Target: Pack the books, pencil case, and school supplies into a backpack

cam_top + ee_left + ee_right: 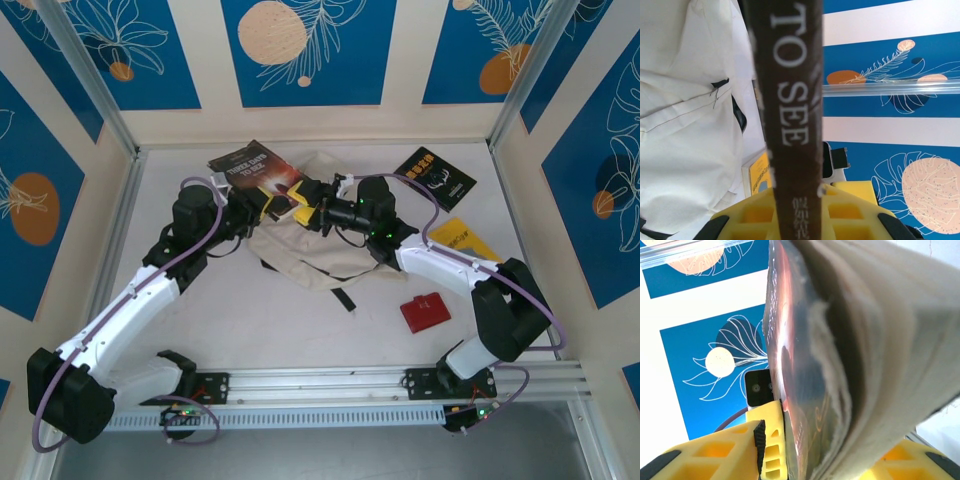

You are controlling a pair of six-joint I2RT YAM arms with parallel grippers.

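The cream backpack point(310, 255) lies mid-table, its top toward the back wall. The dark brown book point(250, 165) is held up in the air above the backpack. My left gripper point(272, 203) is shut on the book's lower edge; in the left wrist view the book point(792, 100) runs up from between the yellow fingers point(850, 210), next to the backpack point(685, 150). My right gripper point(312, 212) meets it from the right. There the brown book point(790, 365) lies between the right gripper's point(835, 450) fingers, one finger against the cover.
The black book point(435, 178) lies at the back right and the yellow book point(460, 238) beside the right forearm. A flat red pencil case point(425, 312) rests on the table near the right arm's base. Black straps point(345, 297) trail from the backpack's near side.
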